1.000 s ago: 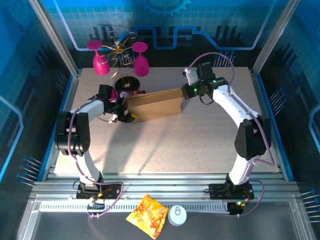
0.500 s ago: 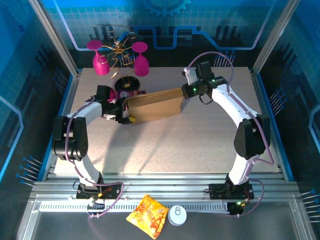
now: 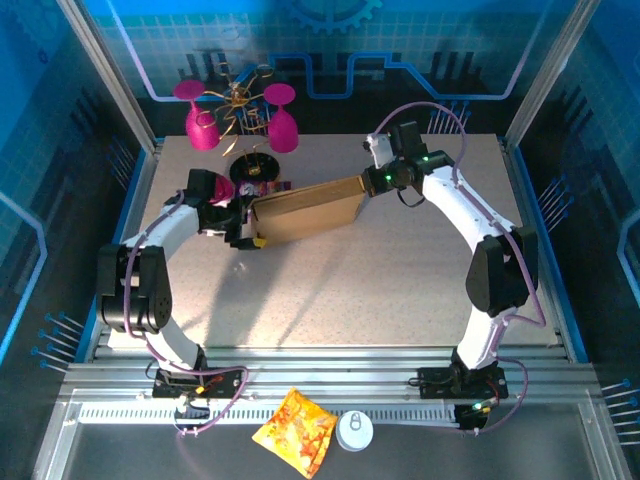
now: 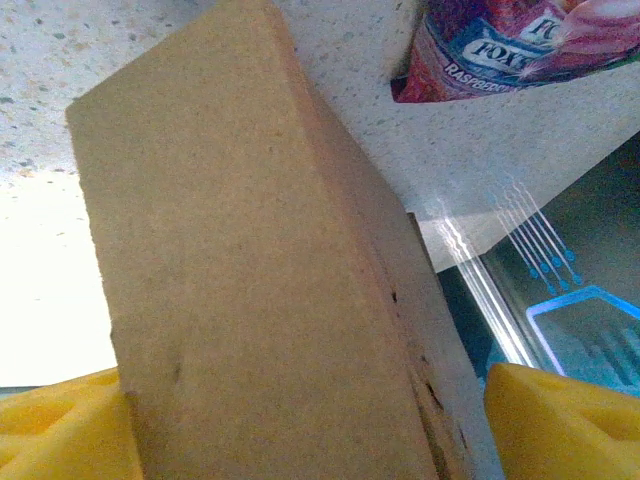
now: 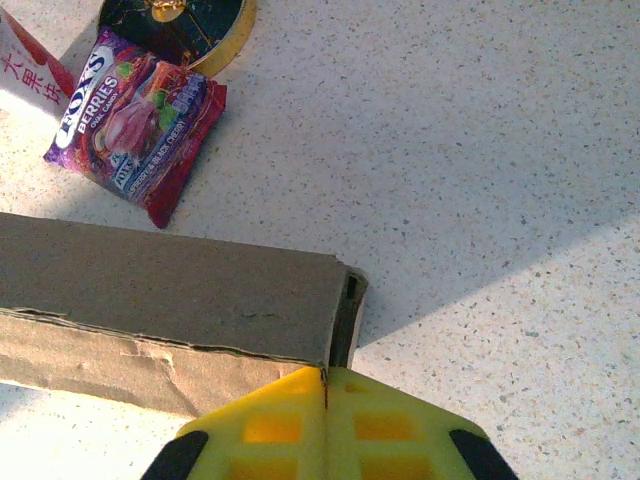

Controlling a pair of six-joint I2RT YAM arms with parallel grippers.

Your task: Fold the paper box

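Surface: A speckled, light table [image 3: 350,290] inside a blue-walled enclosure serves as the work area.
Task object: The paper box [image 3: 305,210] is found closed up and thin, spanning the gap between the two grippers toward the far side of the table.
Long axis: The box's length is laid along the line joining the left gripper [image 3: 245,225] to the right gripper [image 3: 375,180], with one end at each.
Left gripper: The fingers [image 4: 60,425] are held apart, and the box end [image 4: 260,300] is seen standing between them, extending straight ahead. Contact on the left finger cannot be told; a gap is seen at the right finger.
Right gripper: The fingertips [image 5: 325,420] are pressed together on the cardboard edge at the end corner of the box [image 5: 170,290], directly ahead.
Bystander: A purple snack packet [image 5: 135,120] lies beyond the box from both grippers, apart from it.
Nearer arm: Neither is favoured; each is already at its own end.
Coming move (judged): Any closing or pressing would be applied across the box's thickness at the left end, so alignment with that thin face is decisive.
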